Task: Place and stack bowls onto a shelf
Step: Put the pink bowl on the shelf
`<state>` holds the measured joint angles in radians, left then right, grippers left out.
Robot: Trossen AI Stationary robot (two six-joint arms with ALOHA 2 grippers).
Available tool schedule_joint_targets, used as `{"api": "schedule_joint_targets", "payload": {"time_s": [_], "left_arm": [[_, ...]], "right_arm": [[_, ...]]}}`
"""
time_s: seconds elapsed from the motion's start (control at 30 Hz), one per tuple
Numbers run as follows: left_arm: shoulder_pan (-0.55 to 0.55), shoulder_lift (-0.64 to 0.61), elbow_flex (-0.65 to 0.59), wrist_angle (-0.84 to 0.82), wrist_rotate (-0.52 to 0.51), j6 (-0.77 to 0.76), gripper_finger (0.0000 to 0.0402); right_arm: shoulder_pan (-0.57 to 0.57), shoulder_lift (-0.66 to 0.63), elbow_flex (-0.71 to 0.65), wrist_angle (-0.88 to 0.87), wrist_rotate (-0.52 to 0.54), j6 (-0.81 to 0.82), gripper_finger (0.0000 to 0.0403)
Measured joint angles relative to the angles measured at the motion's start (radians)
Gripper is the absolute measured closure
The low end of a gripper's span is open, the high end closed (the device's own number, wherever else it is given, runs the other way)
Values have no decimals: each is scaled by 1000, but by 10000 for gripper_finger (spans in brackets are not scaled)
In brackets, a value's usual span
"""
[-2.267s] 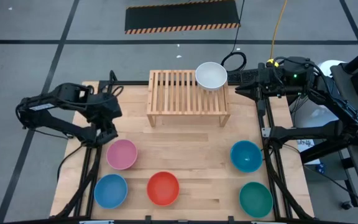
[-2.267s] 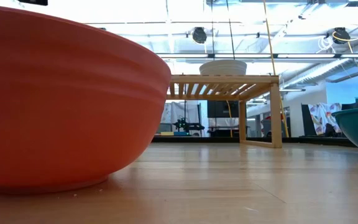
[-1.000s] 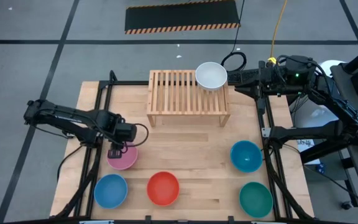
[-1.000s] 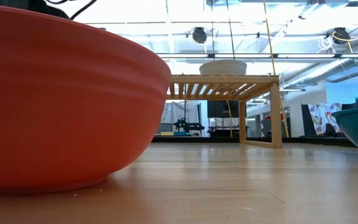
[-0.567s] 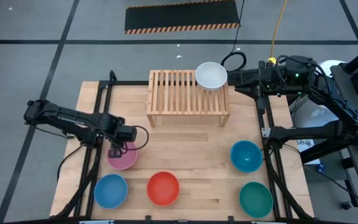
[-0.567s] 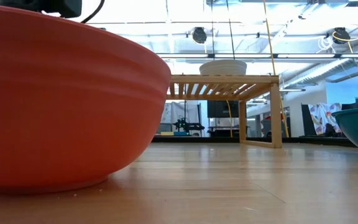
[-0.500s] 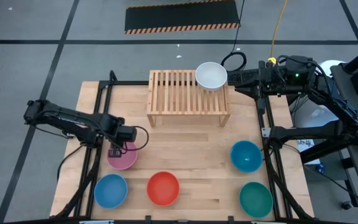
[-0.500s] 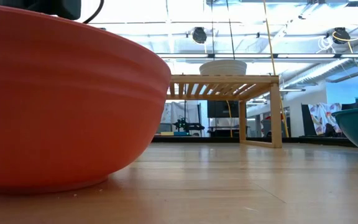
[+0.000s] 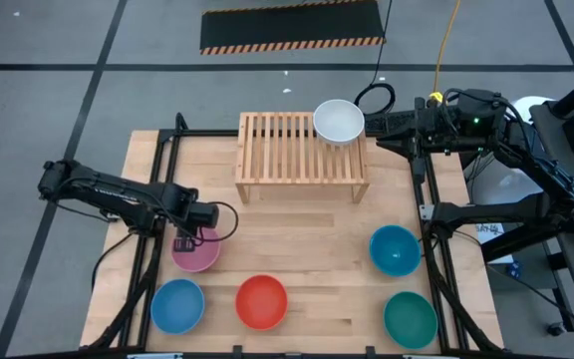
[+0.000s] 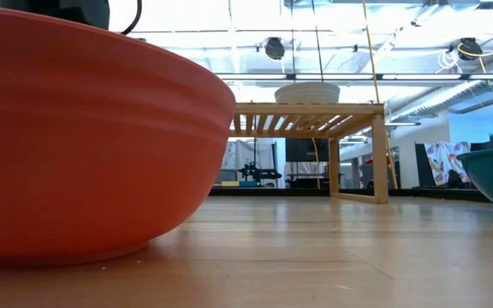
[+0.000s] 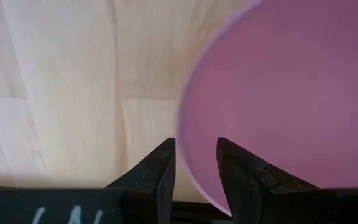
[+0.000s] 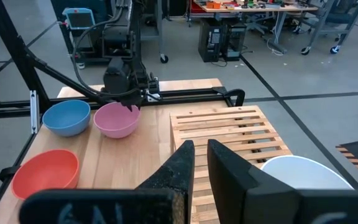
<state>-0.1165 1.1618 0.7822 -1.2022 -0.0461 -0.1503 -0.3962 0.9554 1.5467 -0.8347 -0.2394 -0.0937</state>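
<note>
My left gripper points down at the pink bowl near the table's left edge and is open astride its far rim. In the left wrist view the gripper straddles the pink wall. My right gripper is part open and waits, touching nothing, beside the light-wood slatted shelf, next to the white bowl. That bowl stands on the shelf's far right corner. The blue, red, teal and green bowls sit upright on the tabletop. My left gripper straddles the pink bowl's wall at the far part of its rim. One finger is inside the bowl and the other finger is outside. The fingers come from above, pointing down. The bowl sits upright on the table.
The red bowl fills the low view's left half, with the shelf and white bowl behind it. Black frame rails run along the table's left and right sides. Bare wood lies between the shelf and the bowl rows.
My left arm has come almost straight down, onto the pink bowl's far rim. In the last second it has sunk a little lower there. The bowls and my right arm have kept still.
</note>
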Motion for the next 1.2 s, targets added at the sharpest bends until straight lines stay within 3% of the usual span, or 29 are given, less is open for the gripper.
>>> {"api": "schedule_joint_targets", "payload": {"time_s": [0.27,0.7,1.07,1.2], "left_arm": [[62,0,0,-1,-3,-1,277],[151,0,0,8,125,72,277],[204,0,0,10,131,78,277],[218,0,0,22,178,99,277]], "right_arm": [[0,0,0,0,0,0,362],[0,0,0,0,-1,0,362],[0,0,0,0,-1,0,362],[0,0,0,0,-1,0,362]]}}
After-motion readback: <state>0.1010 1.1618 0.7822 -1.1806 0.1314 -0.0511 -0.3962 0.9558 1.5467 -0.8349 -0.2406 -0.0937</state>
